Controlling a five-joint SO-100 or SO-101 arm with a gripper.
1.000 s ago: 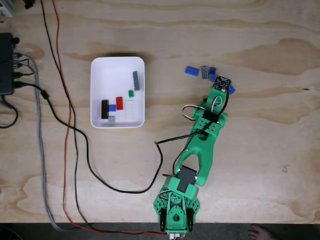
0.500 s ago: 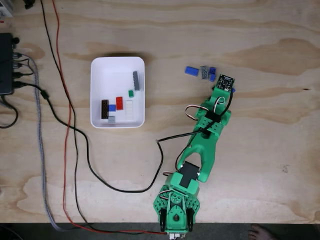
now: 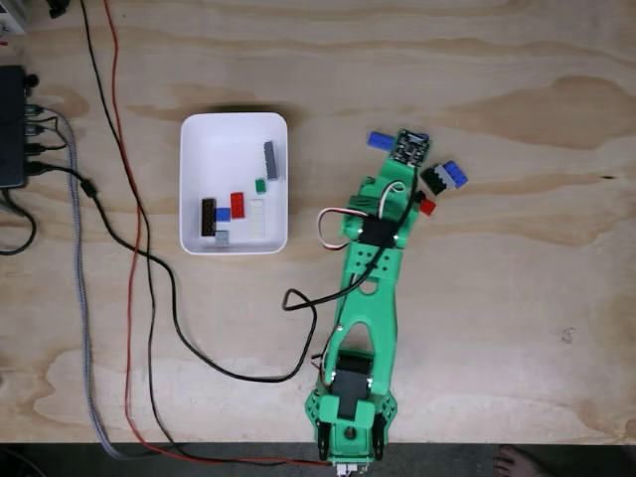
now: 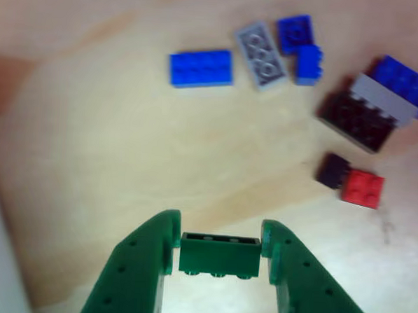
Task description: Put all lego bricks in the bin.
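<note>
Plywood table [image 3: 517, 298], with white bin [image 3: 199, 129] left of centre holding several bricks. Green arm [image 3: 363, 288] stretched from near edge toward loose bricks [image 4: 200, 67] at right. Gripper [image 4: 219, 252] pinching green brick [image 4: 219, 255], lifted over bare wood.

In the fixed view, the white shallow rectangular plastic bin [image 3: 234, 134] lies on the plywood tabletop [image 3: 517, 298], left of the green arm [image 3: 366, 288]. Several small plastic lego bricks [image 3: 238, 205] lie in it. More loose bricks [image 3: 453, 175] lie on the tabletop around the arm's far end.
</note>
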